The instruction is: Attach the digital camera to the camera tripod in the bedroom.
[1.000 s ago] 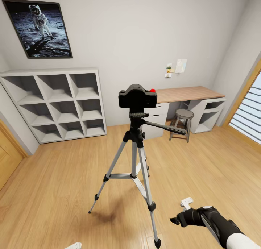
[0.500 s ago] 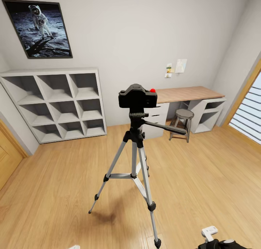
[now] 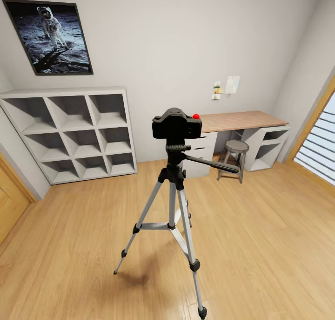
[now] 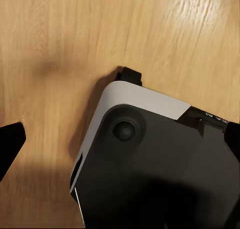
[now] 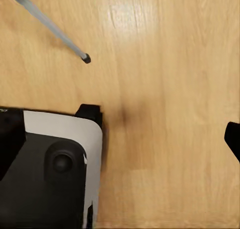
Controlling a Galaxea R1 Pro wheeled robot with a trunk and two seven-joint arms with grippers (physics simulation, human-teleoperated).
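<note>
The digital camera (image 3: 177, 124), black with a small red button on top, sits on the head of the camera tripod (image 3: 174, 203). The tripod stands on the light wood floor in the middle of the bedroom, its long black pan handle (image 3: 214, 165) pointing right. One silver tripod leg (image 5: 50, 26) with a black foot appears in the right wrist view. My left gripper (image 4: 122, 139) hangs over the floor and the robot's base, its black fingertips (image 4: 10, 139) wide apart and empty. My right gripper (image 5: 120, 139) is also spread, with one fingertip (image 5: 233, 139) at the frame edge.
A white cube shelf (image 3: 74, 133) stands at the back left under an astronaut picture (image 3: 50, 35). A wood-topped desk (image 3: 242, 120) and round grey stool (image 3: 236, 147) are at the back right. The robot's grey-and-black base (image 4: 160, 164) lies below both wrists.
My right arm has dropped down out of the head view's lower right corner. The white tip at the lower left edge is gone too. Camera and tripod have not moved.
</note>
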